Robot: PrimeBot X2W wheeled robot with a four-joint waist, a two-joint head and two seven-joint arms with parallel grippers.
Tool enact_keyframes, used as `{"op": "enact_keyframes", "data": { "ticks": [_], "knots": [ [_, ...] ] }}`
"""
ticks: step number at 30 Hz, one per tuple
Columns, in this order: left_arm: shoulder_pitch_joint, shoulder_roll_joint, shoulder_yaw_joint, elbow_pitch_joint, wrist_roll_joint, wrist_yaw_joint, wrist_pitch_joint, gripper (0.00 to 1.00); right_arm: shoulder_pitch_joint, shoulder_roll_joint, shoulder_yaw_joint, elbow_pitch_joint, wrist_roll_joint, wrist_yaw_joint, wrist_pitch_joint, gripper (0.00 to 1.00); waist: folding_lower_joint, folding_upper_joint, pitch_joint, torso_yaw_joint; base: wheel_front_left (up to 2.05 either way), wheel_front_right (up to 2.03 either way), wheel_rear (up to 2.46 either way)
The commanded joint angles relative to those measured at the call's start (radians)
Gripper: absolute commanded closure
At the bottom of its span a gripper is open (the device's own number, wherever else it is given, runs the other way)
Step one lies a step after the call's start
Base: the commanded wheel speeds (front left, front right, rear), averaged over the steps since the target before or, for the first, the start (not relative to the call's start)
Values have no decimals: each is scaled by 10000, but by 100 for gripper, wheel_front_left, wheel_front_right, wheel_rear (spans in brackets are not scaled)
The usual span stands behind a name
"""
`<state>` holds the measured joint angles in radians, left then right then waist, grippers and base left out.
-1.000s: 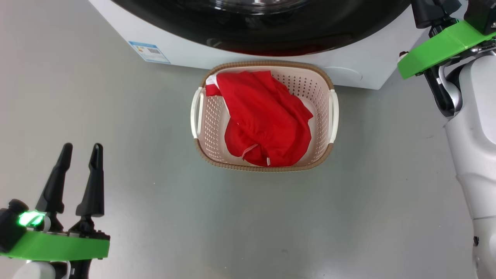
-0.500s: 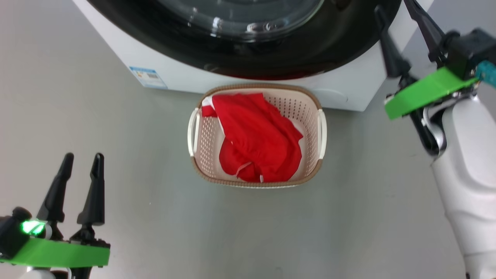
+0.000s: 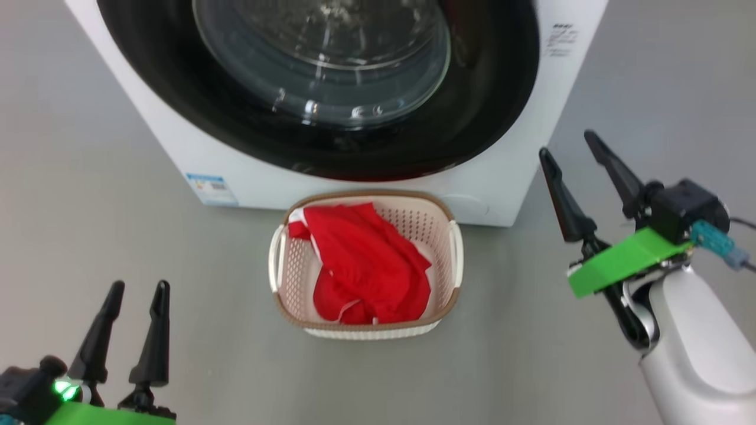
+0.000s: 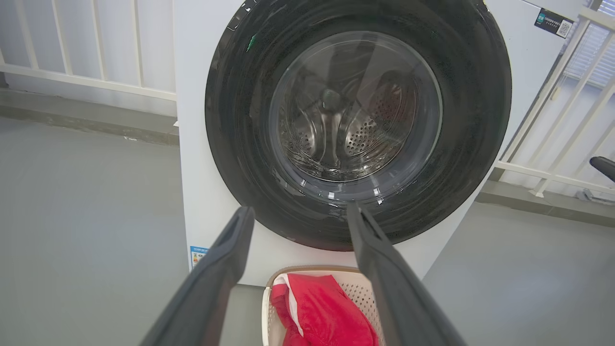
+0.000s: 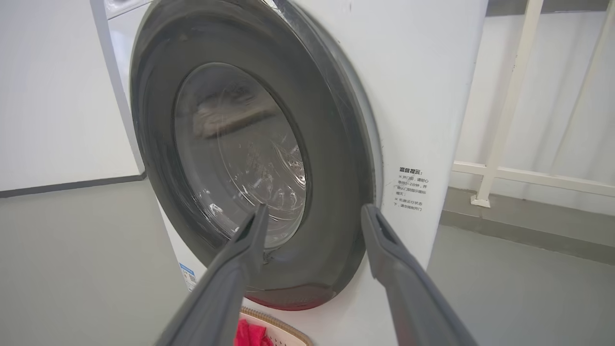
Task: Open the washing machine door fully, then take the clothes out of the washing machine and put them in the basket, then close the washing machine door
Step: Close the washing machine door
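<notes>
Both grippers stand with fingers spread and nothing between them. The left gripper (image 3: 140, 286) sits low at the robot's left, fingers pointing toward the washing machine (image 3: 508, 171). The right gripper (image 3: 566, 144), on a raised pale forearm, angles toward the machine's right front corner, apart from it. The washing machine door (image 3: 322, 59) looks shut flush, though the right wrist view is blurred. Red clothes (image 3: 366, 265) lie in the basket (image 3: 366, 193) just before the machine.

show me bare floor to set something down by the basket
Bare floor lies left of the basket, right of it, and on its near side. Crowded: clothes fill most of the basket, whose far rim sits close to the machine.
</notes>
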<state>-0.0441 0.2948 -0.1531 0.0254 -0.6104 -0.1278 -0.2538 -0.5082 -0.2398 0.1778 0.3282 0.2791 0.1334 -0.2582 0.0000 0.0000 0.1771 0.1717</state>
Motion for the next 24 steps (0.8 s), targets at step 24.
{"op": "enact_keyframes", "data": {
  "ticks": [24],
  "knots": [
    [958,-437,1089,-306,617,-29,-80,0,3630,915,-895,-1814,99,-27,-36,0,0,0,-1654,-1051,0,0,0]
  ]
}}
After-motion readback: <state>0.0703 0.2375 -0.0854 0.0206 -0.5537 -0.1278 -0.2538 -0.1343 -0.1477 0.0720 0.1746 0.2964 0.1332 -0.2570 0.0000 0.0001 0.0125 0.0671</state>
